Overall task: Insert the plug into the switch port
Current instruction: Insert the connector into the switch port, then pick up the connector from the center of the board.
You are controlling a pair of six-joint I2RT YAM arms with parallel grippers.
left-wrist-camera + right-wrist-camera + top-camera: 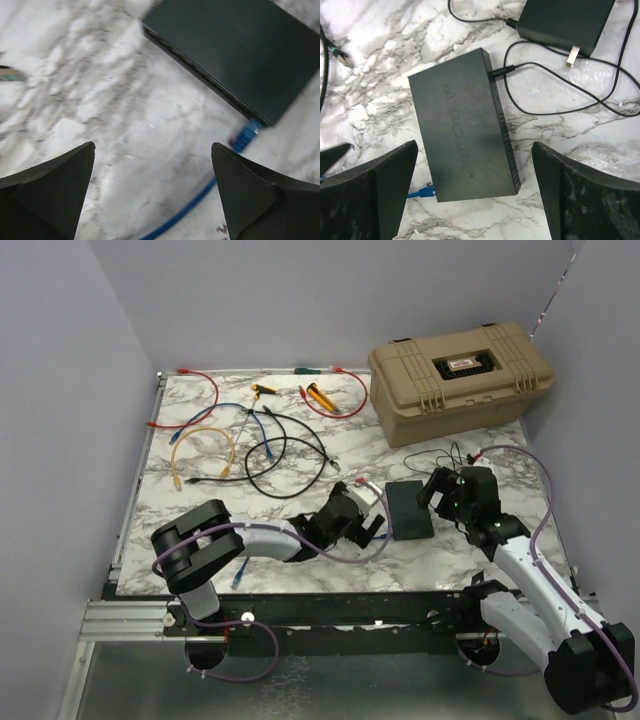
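Observation:
The switch (465,130) is a flat dark-grey box lying on the marble table, also seen in the top view (410,508) and the left wrist view (240,55). A blue plug (422,191) on a blue cable (190,205) meets the switch's port edge at its near corner, and it also shows in the left wrist view (247,135). I cannot tell how deep it sits. My left gripper (153,145) is open and empty, just left of the switch (378,523). My right gripper (475,144) is open and empty, above the switch's right side (437,498).
A black power adapter (565,20) and its thin black cord (545,65) lie just beyond the switch. A big tan case (460,375) stands at the back right. Red (205,385), yellow (200,445) and black (285,455) cables lie at the back left.

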